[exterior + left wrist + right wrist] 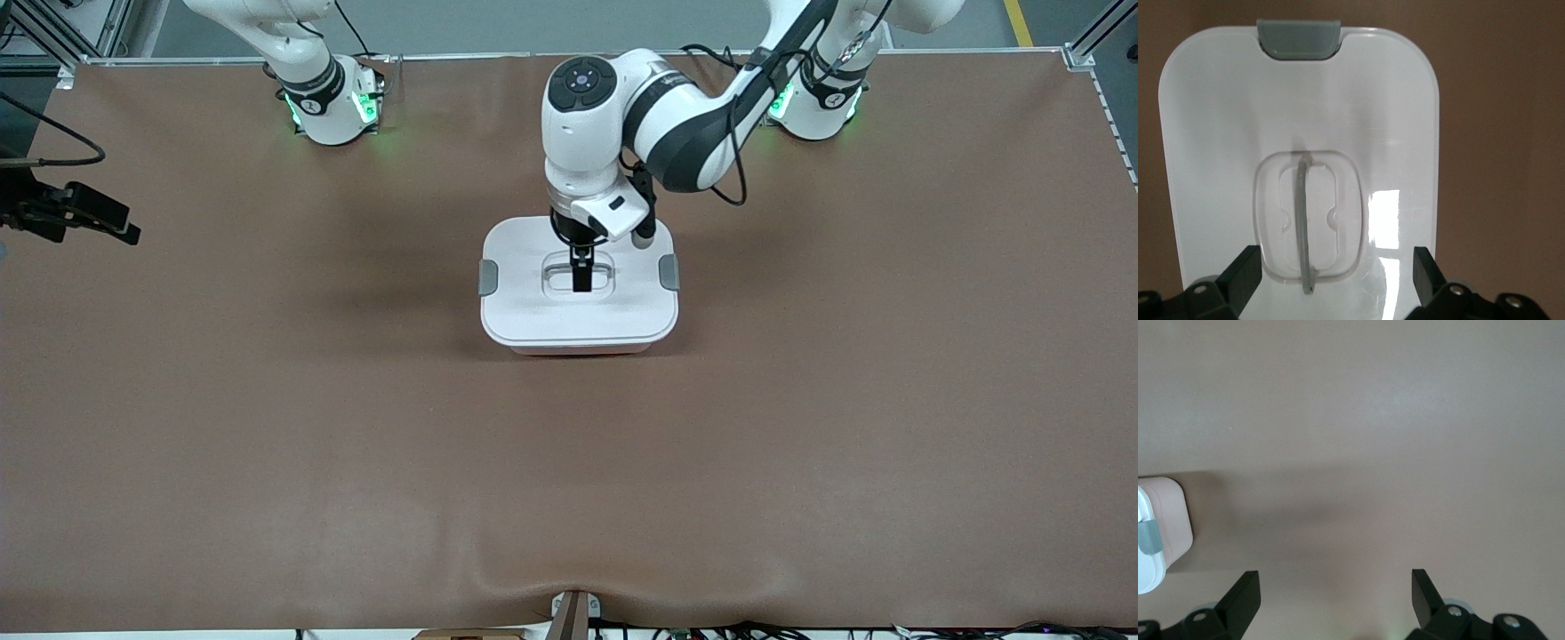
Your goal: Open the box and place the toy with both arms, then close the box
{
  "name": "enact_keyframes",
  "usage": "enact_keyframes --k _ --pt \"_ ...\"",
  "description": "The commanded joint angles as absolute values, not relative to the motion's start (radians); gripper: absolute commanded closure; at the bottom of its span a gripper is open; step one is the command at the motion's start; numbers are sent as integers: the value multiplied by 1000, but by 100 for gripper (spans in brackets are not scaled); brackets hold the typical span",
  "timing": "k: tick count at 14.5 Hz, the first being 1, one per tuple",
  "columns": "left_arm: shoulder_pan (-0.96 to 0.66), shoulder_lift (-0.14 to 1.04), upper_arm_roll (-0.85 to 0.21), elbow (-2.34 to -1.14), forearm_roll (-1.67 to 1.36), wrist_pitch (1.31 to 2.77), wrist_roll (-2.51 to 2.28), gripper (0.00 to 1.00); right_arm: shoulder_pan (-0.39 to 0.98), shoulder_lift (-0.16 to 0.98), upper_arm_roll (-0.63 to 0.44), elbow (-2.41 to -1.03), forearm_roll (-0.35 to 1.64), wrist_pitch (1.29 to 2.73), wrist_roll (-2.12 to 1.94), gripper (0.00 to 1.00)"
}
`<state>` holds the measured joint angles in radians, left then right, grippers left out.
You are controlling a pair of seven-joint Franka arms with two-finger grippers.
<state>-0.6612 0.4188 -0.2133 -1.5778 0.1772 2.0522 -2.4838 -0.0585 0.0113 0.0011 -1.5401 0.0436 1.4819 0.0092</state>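
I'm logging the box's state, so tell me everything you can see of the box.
The box is a rounded-rectangular tub, pink below a white plastic lid, which is on. Grey clips sit at its two short ends. A grey handle lies in a recess at the lid's middle. It stands flat mid-table. The left gripper, open, is over the handle; contact is unclear.

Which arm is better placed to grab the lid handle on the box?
Left. Its open claw hangs right over the handle of the box, while the right claw, also open, is over bare table.
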Motion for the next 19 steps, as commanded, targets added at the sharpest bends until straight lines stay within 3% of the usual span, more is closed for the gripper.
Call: enact_keyframes --k 1,19 --pt "-618 410 -213 -1560 190 1999 -2378 0 -58 2 -8 -1536 58 1470 25 0" --pt "-250 351 -215 -1554 179 1891 -1558 0 -41 2 -3 -1534 48 1470 25 0"
